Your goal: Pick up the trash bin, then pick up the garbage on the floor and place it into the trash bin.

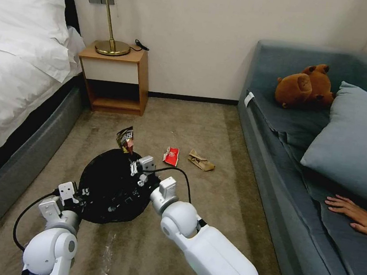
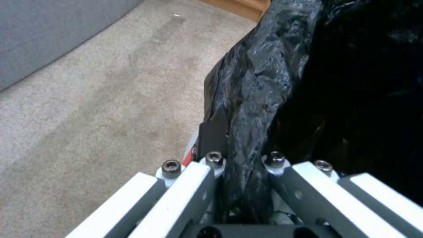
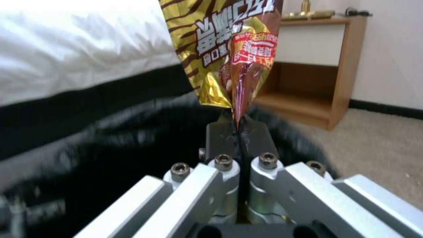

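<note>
The trash bin (image 1: 109, 186), lined with a crinkled black bag, is in front of me. My left gripper (image 1: 81, 192) is shut on its near-left rim; the left wrist view shows the bag-covered rim (image 2: 260, 86) pinched between the jaws of the left gripper (image 2: 244, 148). My right gripper (image 1: 133, 157) is shut on the lower end of the long gold-brown snack wrapper (image 1: 125, 139), which stands upright over the bin's far rim. The right wrist view shows the wrapper (image 3: 224, 49) clamped in the right gripper (image 3: 240, 132) above the bin's dark opening (image 3: 110, 142). A red-white wrapper (image 1: 171, 156) and a crumpled brown paper bag (image 1: 201, 161) lie on the carpet beyond.
A white bed (image 1: 14, 69) runs along the left. A wooden nightstand (image 1: 117, 79) with a lamp stands at the back wall. On the right, a blue sofa (image 1: 271, 138) carries a brown plush toy (image 1: 304, 86) and a cushion; a person's hand (image 1: 353, 214) rests on it.
</note>
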